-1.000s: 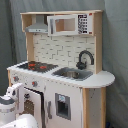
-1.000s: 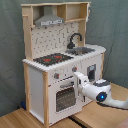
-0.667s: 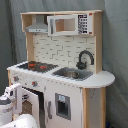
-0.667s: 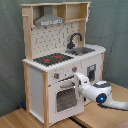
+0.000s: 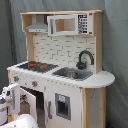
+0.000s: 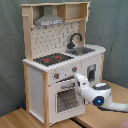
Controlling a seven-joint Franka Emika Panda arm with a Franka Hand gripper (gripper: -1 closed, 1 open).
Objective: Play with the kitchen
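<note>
**Q:** Since the earlier frame, what has moved?

**A:** The arm and the oven door. In the second exterior view the gripper (image 6: 78,80) has drawn back from the kitchen along with the oven door (image 6: 64,97), and its tip now sits at the door's upper edge, just below the knobs (image 6: 73,70). The kitchen (image 6: 60,65) itself has not shifted.

**Q:** Where is the kitchen?

**A:** Centre of both exterior views, standing on a wooden floor (image 6: 20,120) against a grey curtain. With the stovetop (image 6: 52,59) as dial centre in the second exterior view, the faucet (image 6: 75,39) is at 1 o'clock, the hood (image 6: 48,21) at 12 o'clock and the oven door at 5 o'clock.

**Q:** State of the fingers?

**A:** Cannot tell. Whether they are apart, together or clamped on the door handle is not visible in either view.

**Q:** Task progress?

**A:** Early, by judgement. In the first exterior view the oven door (image 5: 30,100) is open. The cupboard door (image 5: 62,106) is closed, and the sink (image 5: 72,74) and stovetop carry nothing. Remaining: swing the oven door further open, or turn a knob.
</note>
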